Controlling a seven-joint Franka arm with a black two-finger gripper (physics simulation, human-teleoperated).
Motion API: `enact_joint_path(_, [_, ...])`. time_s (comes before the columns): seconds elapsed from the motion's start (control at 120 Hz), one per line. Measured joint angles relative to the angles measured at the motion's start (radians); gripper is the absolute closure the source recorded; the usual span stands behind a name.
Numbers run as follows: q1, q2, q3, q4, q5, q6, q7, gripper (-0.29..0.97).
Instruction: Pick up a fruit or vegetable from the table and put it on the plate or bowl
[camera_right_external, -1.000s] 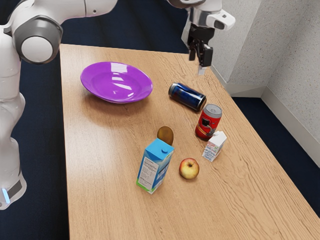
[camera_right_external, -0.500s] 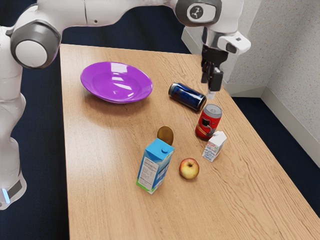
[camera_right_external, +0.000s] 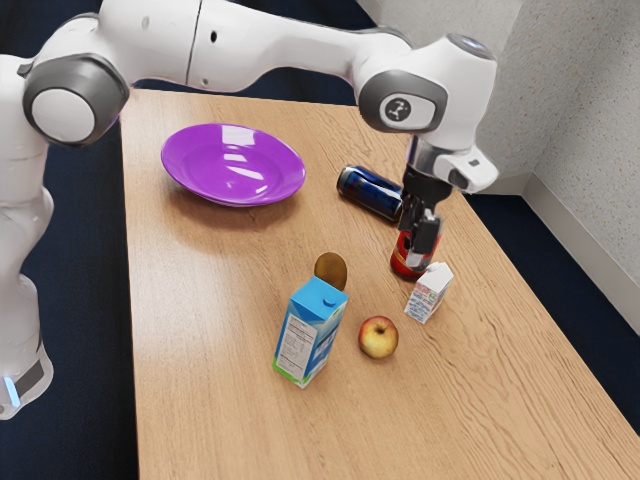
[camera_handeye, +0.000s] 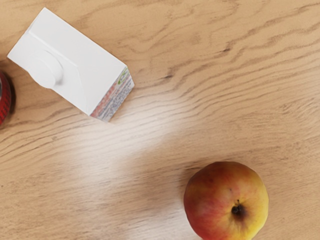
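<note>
Over the tabletop's (camera_right_external: 200, 330) right side in the exterior view, the fingers (camera_right_external: 421, 255) hang pointing down, in front of the upright red can (camera_right_external: 403, 264) as that camera sees them. I cannot tell whether they are spread or pressed together.

Just nearer stands the white carton (camera_right_external: 429, 292). The apple (camera_right_external: 378, 337) sits on the tabletop, nearer again and to the exterior view's left of that carton, apart from it. The wrist view shows the apple (camera_handeye: 226, 201) stem-up on bare wood (camera_handeye: 225, 75), with the white carton (camera_handeye: 72, 65) beside it and the red can's edge (camera_handeye: 4, 97) beyond.

A blue carton (camera_right_external: 311, 332) stands just left of the apple, with a kiwi (camera_right_external: 331, 269) at its far side. A blue can (camera_right_external: 370, 192) lies on its side beyond the red can. The purple bowl (camera_right_external: 190, 150) sits far left, well apart from the apple.
</note>
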Motion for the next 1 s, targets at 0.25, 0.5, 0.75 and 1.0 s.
enact_joint_path(0.25, [-0.121,-0.070,0.122,-0.213,-0.004,0.192,0.008,0.00])
enact_joint_path(0.5, [-0.180,-0.128,0.130,-0.327,-0.005,0.294,0.012,0.00])
enact_joint_path(0.75, [-0.187,-0.130,0.131,-0.381,-0.003,0.343,0.014,0.00])
enact_joint_path(1.0, [-0.210,-0.122,0.131,-0.417,-0.005,0.368,0.013,0.00])
